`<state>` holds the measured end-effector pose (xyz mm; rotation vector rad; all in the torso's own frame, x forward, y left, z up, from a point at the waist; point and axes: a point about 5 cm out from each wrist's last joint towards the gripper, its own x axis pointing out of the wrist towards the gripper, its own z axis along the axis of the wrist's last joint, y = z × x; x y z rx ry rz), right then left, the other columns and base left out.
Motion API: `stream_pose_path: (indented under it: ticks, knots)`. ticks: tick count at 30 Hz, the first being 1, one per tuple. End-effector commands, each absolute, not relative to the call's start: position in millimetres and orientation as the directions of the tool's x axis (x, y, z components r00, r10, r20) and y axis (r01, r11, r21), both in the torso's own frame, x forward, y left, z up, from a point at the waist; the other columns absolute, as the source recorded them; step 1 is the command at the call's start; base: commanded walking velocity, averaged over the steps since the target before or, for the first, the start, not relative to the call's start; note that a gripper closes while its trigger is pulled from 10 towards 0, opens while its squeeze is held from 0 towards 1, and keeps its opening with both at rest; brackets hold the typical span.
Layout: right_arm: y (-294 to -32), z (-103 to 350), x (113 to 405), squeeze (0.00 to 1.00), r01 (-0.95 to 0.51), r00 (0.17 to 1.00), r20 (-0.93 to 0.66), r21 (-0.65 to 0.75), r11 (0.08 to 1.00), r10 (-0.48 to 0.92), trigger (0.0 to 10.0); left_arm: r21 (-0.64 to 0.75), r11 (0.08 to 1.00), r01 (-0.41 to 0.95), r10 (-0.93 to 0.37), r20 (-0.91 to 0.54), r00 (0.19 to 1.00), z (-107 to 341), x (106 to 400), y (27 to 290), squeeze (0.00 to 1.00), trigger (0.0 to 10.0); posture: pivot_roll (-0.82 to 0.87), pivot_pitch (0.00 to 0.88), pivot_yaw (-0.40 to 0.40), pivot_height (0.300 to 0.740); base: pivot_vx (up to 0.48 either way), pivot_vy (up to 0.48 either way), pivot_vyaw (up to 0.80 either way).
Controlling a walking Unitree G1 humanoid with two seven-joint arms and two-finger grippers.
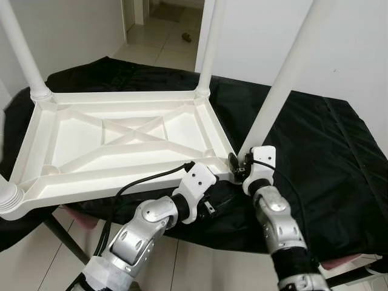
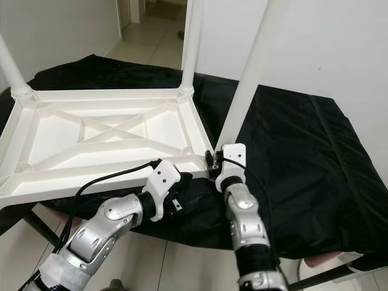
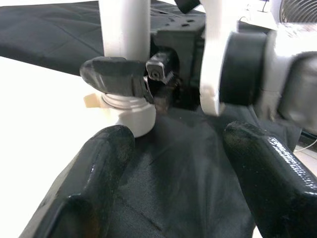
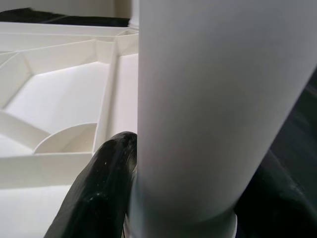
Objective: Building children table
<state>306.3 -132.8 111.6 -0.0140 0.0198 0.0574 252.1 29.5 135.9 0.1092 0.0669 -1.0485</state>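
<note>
The white plastic children's table (image 1: 121, 139) lies upside down on a black cloth (image 1: 327, 163). Two of its legs stand up at the far corners (image 1: 21, 48) (image 1: 209, 42). A third white leg (image 1: 285, 79) rises from the near right corner. My right gripper (image 1: 239, 167) is shut around the base of this leg (image 4: 208, 99), one black finger (image 4: 104, 183) pressed to its side. My left gripper (image 1: 209, 203) sits just below that corner, under the table's near rim. Its fingers (image 3: 94, 173) are open over the cloth and point at the leg base (image 3: 130, 106).
The cloth covers a low stand with dark metal legs (image 1: 60, 233). A ribbed white corner piece (image 1: 9, 197) sticks out at the near left. White walls stand behind, with a doorway and tiled floor (image 1: 160, 36) beyond. Something pink (image 1: 339, 264) shows under the cloth's right edge.
</note>
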Motion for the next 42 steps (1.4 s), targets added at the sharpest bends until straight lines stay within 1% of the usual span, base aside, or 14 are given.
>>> stream_pose_path:
  ticks: [1,4,5,7,8,9,18,19,25,35,36,38,39,42]
  knots:
    - [-132.3,95.5,299.4,0.00,-0.029,0.994,-0.110,-0.024,0.999,0.027,0.0,0.057,0.436,0.898,-0.893,-0.100,0.440,139.3,247.3,24.4,0.00,10.0,0.06,0.000,-0.087,0.740,0.000,0.000,0.00]
    - [-128.2,98.0,297.9,0.00,-0.042,0.994,-0.101,-0.020,0.999,0.040,0.0,0.055,0.436,0.898,-0.893,-0.098,0.440,139.5,246.9,24.3,0.00,10.0,0.06,0.001,-0.088,0.740,0.000,0.000,0.00]
    - [-137.5,99.1,298.8,0.00,0.000,0.994,-0.109,-0.025,1.000,-0.003,0.0,0.052,0.436,0.899,-0.893,-0.098,0.439,139.3,246.3,23.9,0.00,10.0,0.06,0.002,-0.091,0.740,0.000,0.000,0.00]
    - [-137.5,99.1,298.8,0.00,0.000,0.994,-0.109,-0.025,1.000,-0.003,0.0,0.052,0.436,0.899,-0.893,-0.098,0.439,139.3,246.3,23.9,0.00,10.0,0.06,0.002,-0.091,0.740,0.000,0.000,0.00]
    - [-139.2,99.9,298.5,0.00,0.005,0.993,-0.115,-0.028,1.000,-0.008,10.0,0.052,0.436,0.898,-0.893,-0.099,0.439,139.2,246.3,24.1,0.00,10.0,0.06,0.002,-0.092,0.740,0.000,0.000,0.00]
    - [-140.1,101.7,297.9,1.00,0.002,0.994,-0.107,-0.025,1.000,-0.005,10.0,0.051,0.437,0.898,-0.893,-0.099,0.440,139.2,246.4,24.3,0.00,10.0,0.06,0.002,-0.093,0.740,0.000,0.000,0.00]
    - [-146.6,110.5,301.7,1.00,-0.070,0.995,-0.068,-0.041,0.997,0.067,10.0,0.049,0.437,0.898,-0.893,-0.096,0.440,139.3,246.5,23.9,0.00,10.0,0.05,0.000,-0.092,0.740,0.000,0.000,0.00]
    - [-151.1,110.4,305.3,0.00,-0.116,0.991,-0.074,-0.051,0.992,0.112,10.0,0.048,0.435,0.899,-0.894,-0.095,0.438,139.5,246.7,23.6,0.00,10.0,0.05,0.000,-0.092,0.740,0.000,0.000,0.00]
    - [-165.0,124.2,320.8,0.00,-0.375,0.927,-0.050,-0.098,0.922,0.372,10.0,0.051,0.427,0.903,-0.898,-0.096,0.430,140.3,248.1,23.0,0.00,10.0,0.05,0.000,-0.087,0.740,0.000,0.000,0.00]
    - [-154.2,126.5,327.5,0.00,-0.611,0.791,-0.088,-0.111,0.784,0.605,10.0,0.055,0.426,0.903,-0.898,-0.095,0.429,141.7,248.8,23.0,0.00,10.0,0.06,0.000,-0.085,0.740,0.000,0.000,0.00]
    - [-151.7,122.6,326.9,0.00,-0.643,0.765,-0.109,-0.100,0.759,0.634,2.9,0.055,0.427,0.903,-0.898,-0.095,0.430,141.7,248.6,23.3,0.00,10.0,0.06,0.000,-0.087,0.740,0.000,0.000,0.00]
    - [-150.2,119.9,326.5,0.00,-0.663,0.748,-0.123,-0.092,0.743,0.652,2.9,0.055,0.427,0.902,-0.898,-0.095,0.431,141.7,248.4,23.5,0.00,10.0,0.06,0.000,-0.087,0.740,0.000,0.000,0.00]
    - [-149.4,117.7,326.4,0.00,-0.676,0.735,-0.131,-0.084,0.732,0.665,0.0,0.055,0.428,0.902,-0.897,-0.095,0.432,141.7,248.5,23.7,0.00,10.0,0.06,0.000,-0.089,0.740,0.000,0.000,0.00]
    - [-149.6,115.4,327.7,0.00,-0.693,0.718,-0.132,-0.048,0.719,0.683,0.0,0.055,0.432,0.900,-0.895,-0.095,0.436,141.9,249.3,24.3,0.00,10.0,0.07,0.000,-0.091,0.740,0.000,0.000,0.00]
